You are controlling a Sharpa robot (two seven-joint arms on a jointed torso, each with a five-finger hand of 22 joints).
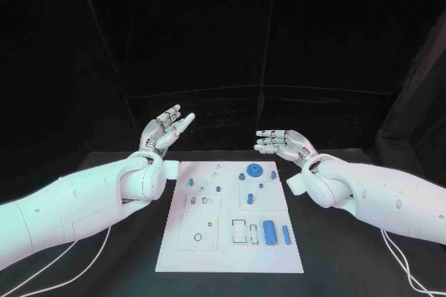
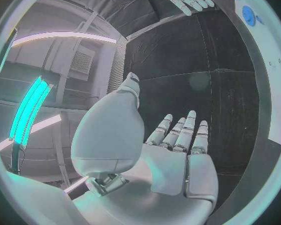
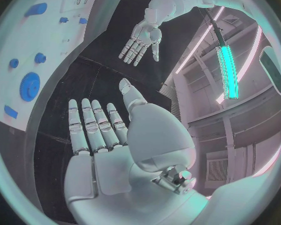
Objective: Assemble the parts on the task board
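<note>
— Looking at the hands first: what do they hold?
— Nothing. The left hand (image 1: 165, 131) is raised beyond the far left corner of the task board (image 1: 181, 255), fingers spread and straight. The right hand (image 1: 282, 143) hovers off the far right corner, fingers apart too.
— And the parts?
— All on the board, which lies flat on the black table (image 1: 121, 252). A round blue gear (image 1: 254, 168) sits near the far edge; a blue cylinder (image 1: 269, 232) lies nearer, right of middle, with a smaller blue bar (image 1: 286, 235) just beside it.

Matt white task board (image 1: 181, 255), smooth blue plastic parts (image 1: 269, 232), matt black table (image 1: 111, 271).
</note>
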